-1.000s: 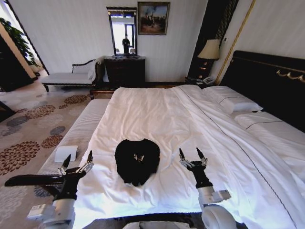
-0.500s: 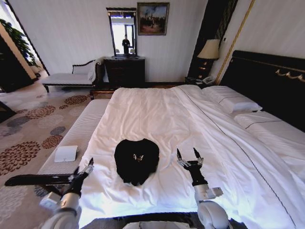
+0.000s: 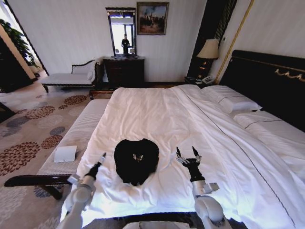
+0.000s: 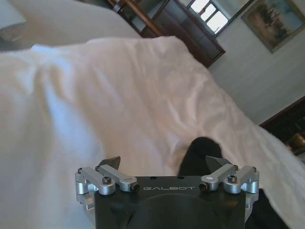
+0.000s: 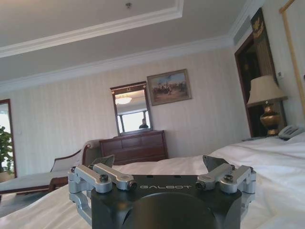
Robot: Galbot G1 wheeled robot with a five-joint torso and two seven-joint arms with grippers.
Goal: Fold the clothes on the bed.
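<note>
- The black T-shirt (image 3: 137,161) lies bunched on the white bed (image 3: 157,119), near its foot edge, between the two grippers.
- The left gripper (image 3: 98,161) sits just left of the shirt, low over the sheet; the head view leaves its fingers unclear, but the left wrist view shows them spread wide and empty, with the shirt (image 4: 200,155) dark just beyond.
- The right gripper (image 3: 188,153) is held roughly level just right of the shirt, fingers wide and empty.
- The right wrist view looks across the bed to a dresser (image 5: 138,147), mirror (image 5: 131,109) and lamp (image 5: 267,102).
</note>
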